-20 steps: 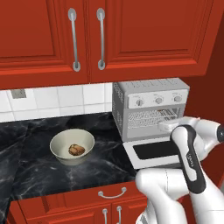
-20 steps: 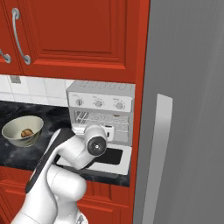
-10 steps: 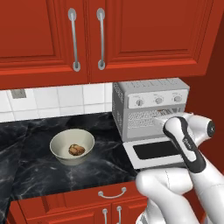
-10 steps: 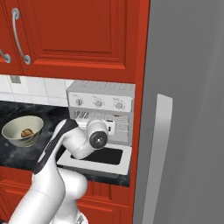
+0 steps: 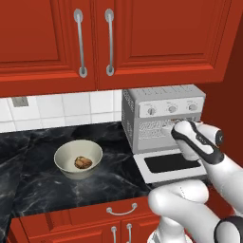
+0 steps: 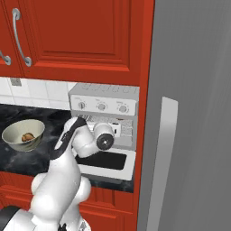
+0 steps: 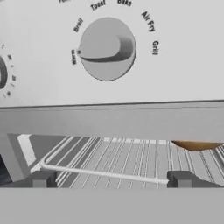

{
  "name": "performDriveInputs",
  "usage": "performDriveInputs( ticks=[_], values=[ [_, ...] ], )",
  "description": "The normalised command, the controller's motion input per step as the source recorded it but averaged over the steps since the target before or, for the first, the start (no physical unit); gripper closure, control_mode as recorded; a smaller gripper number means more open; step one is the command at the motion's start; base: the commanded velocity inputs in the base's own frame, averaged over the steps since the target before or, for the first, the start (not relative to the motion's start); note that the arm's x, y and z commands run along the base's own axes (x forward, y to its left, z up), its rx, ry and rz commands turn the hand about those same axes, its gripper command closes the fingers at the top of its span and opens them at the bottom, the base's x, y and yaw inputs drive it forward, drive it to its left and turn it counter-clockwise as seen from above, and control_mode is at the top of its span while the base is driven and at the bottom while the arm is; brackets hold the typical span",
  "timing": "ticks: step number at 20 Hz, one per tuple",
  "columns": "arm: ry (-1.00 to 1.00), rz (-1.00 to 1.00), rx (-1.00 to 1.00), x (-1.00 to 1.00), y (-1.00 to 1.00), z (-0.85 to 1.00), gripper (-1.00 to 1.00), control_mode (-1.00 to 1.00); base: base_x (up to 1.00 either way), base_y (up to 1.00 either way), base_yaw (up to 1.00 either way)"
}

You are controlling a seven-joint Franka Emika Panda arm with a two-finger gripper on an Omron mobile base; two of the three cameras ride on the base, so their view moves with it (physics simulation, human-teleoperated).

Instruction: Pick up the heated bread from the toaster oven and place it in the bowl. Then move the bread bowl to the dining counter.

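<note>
Now level with the toaster oven (image 5: 163, 118) and its dropped door, the gripper (image 7: 109, 179) spreads its 2 fingertips wide, heated bread (image 7: 195, 145) on the rack ahead, off to the right.

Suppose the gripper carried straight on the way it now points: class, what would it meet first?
Most likely the wire rack inside the toaster oven. The open gripper points into the oven mouth, fingertips level with the rack's front bar. The heated bread sits off to one side, probably missed. Depth is uncertain.
</note>
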Motion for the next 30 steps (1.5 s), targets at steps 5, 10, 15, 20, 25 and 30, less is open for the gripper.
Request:
performDriveInputs(
  ticks=[5, 10, 15, 20, 25, 30],
  values=[
    [-0.04, 0.0, -0.01, 0.42, 0.0, -0.16, -1.0, -1.0, 0.0, 0.0, 0.0],
    [-0.01, 0.0, -0.05, 0.32, 0.0, -0.36, -1.0, -1.0, 0.0, 0.0, 0.0],
    [0.0, 0.0, -0.02, 0.37, 0.01, -0.22, -1.0, -1.0, 0.0, 0.0, 0.0],
    [0.0, 0.0, 0.0, 0.35, 0.0, -0.19, -1.0, -1.0, 0.0, 0.0, 0.0],
    [0.0, 0.0, 0.0, 0.35, 0.0, -0.23, -1.0, -1.0, 0.0, 0.0, 0.0],
    [0.04, 0.0, -0.05, 0.14, 0.0, -0.2, -1.0, -1.0, 0.0, 0.0, 0.0]
  ],
)
